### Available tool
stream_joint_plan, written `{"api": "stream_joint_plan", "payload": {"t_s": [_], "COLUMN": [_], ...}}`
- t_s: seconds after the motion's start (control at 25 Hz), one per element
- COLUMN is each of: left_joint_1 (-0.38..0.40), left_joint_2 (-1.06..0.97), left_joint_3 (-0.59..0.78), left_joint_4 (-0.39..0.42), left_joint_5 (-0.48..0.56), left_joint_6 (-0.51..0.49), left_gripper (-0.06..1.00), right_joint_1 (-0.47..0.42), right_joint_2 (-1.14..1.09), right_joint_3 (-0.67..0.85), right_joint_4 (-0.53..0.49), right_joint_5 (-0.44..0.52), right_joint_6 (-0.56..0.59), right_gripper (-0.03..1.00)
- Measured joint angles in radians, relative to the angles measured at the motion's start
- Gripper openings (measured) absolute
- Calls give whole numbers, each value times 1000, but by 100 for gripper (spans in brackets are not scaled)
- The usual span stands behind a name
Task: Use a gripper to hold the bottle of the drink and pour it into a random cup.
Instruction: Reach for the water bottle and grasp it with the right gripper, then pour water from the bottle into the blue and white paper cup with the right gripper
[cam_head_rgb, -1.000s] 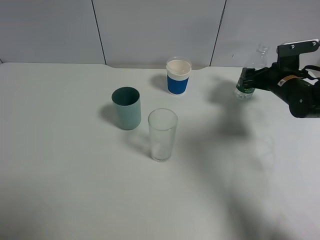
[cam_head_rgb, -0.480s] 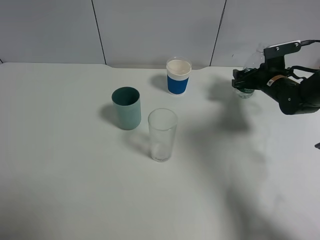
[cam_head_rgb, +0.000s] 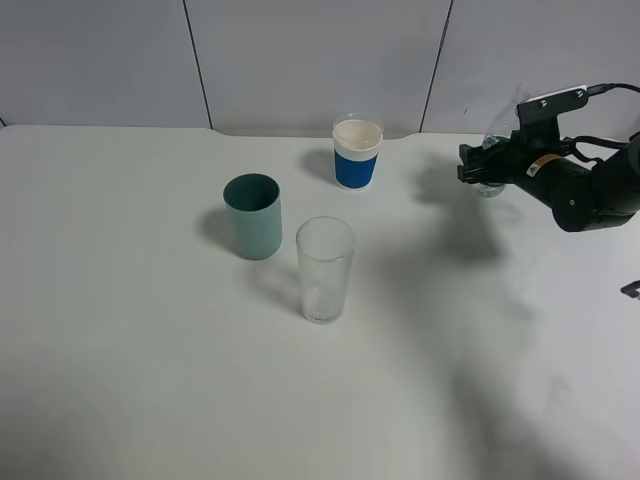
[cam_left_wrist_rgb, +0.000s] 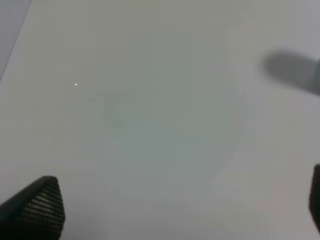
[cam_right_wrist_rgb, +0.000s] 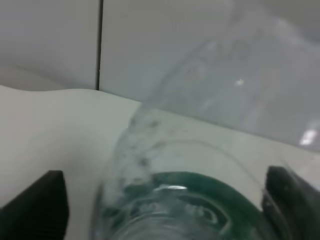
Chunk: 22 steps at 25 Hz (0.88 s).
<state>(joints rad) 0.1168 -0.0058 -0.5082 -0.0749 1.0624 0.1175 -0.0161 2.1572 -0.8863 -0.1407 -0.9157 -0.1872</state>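
Note:
The blue cup with a white rim band (cam_head_rgb: 357, 155) stands at the back middle of the table. My right gripper (cam_head_rgb: 480, 168) is to its right, shut on the clear bottle with the green label (cam_head_rgb: 489, 186), which is held above the table and mostly hidden behind the gripper. In the right wrist view the bottle (cam_right_wrist_rgb: 200, 200) fills the space between my two fingertips (cam_right_wrist_rgb: 45, 205). My left gripper (cam_left_wrist_rgb: 175, 210) is open and empty over bare table; it is out of the exterior view.
A teal cup (cam_head_rgb: 253, 217) and a tall clear glass (cam_head_rgb: 325, 270) stand in the middle of the white table (cam_head_rgb: 150, 350), in front of the blue cup. A grey panelled wall (cam_head_rgb: 300, 60) runs along the back edge.
My right gripper has moved down and a little left towards the blue cup, carrying the bottle with it. The cups and glass have not moved.

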Motion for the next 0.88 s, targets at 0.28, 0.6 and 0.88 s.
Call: {"api": "stream_joint_plan", "payload": {"t_s": [0.28, 0.6, 0.88], "left_joint_1": [0, 0, 0], "left_joint_2": [0, 0, 0], "left_joint_3": [0, 0, 0], "left_joint_4": [0, 0, 0], "left_joint_5": [0, 0, 0], "left_joint_6": [0, 0, 0], "left_gripper": [99, 99, 99], "right_joint_1": [0, 0, 0], "right_joint_2": [0, -6, -100], "right_joint_3": [0, 0, 1], "right_joint_4": [-3, -3, -4], "right_joint_5": [-1, 11, 101], "right_joint_6": [1, 30, 32], "right_gripper": [56, 56, 56]}}
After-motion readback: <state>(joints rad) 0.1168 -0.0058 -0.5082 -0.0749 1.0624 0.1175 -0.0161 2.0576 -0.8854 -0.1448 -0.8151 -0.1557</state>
